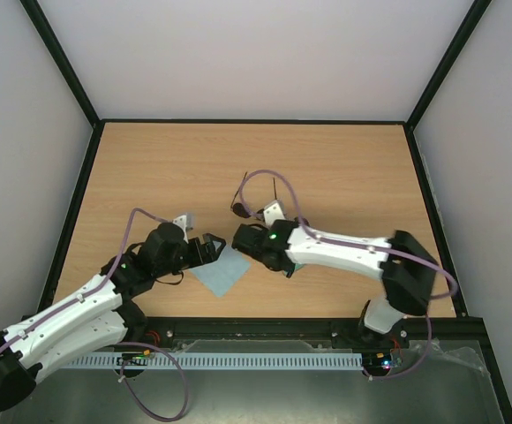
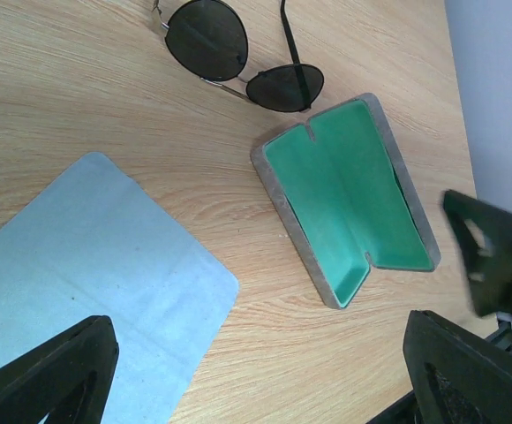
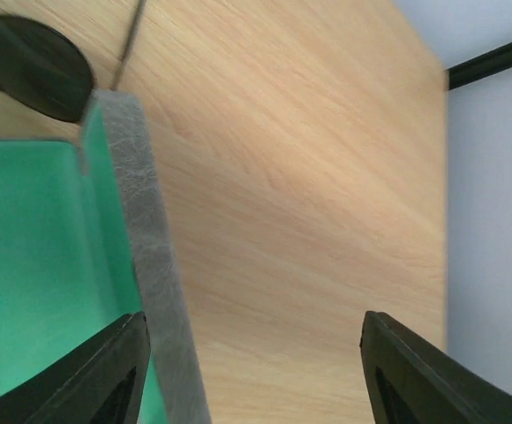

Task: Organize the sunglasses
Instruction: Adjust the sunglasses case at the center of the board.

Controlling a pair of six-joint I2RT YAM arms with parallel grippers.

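The sunglasses [image 2: 238, 57], with round dark lenses and a thin wire frame, lie open on the wooden table just beyond the grey case [image 2: 349, 199], which lies open showing its green lining. In the top view the sunglasses [image 1: 241, 209] show just past my right gripper [image 1: 239, 240]; that arm hides the case. My right gripper [image 3: 256, 380] is open and empty, straddling the case's grey wall [image 3: 146, 247], one finger over the green lining. One lens [image 3: 31, 66] shows beyond. My left gripper [image 2: 260, 380] is open and empty, above the table between the cloth and the case.
A light blue cloth [image 2: 79, 265] lies flat to the left of the case and shows between the two grippers in the top view [image 1: 221, 270]. A black frame [image 1: 256, 120] borders the table, with white walls around it. The two grippers are close together.
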